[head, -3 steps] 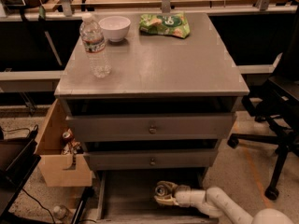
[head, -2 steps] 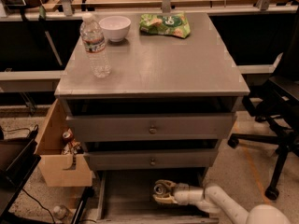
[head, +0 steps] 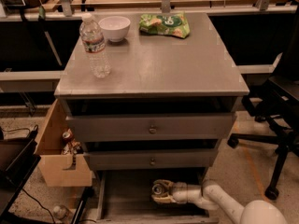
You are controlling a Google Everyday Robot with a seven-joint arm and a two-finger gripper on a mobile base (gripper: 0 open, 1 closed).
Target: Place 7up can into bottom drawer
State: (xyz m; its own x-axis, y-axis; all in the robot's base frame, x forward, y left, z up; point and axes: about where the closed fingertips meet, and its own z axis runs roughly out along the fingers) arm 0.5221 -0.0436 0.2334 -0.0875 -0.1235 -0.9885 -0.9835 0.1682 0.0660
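The bottom drawer (head: 126, 195) is pulled open below the two knobbed drawers, a shallow grey tray near the floor. My gripper (head: 158, 191) reaches into it from the right on a white arm (head: 219, 200). It is shut on the 7up can (head: 160, 188), whose round silver top faces the camera between the fingers. The can is low inside the drawer, right of its middle. I cannot tell whether the can touches the drawer floor.
On the cabinet top (head: 154, 64) stand a clear water bottle (head: 95, 45), a white bowl (head: 114, 28) and a green chip bag (head: 165, 24). A light cardboard box (head: 60, 162) with a reddish can (head: 67, 135) stands on the floor at the cabinet's left. An office chair (head: 280, 115) stands at the right.
My gripper has moved slightly left inside the bottom drawer with the can still in it. Nothing on the cabinet top has moved.
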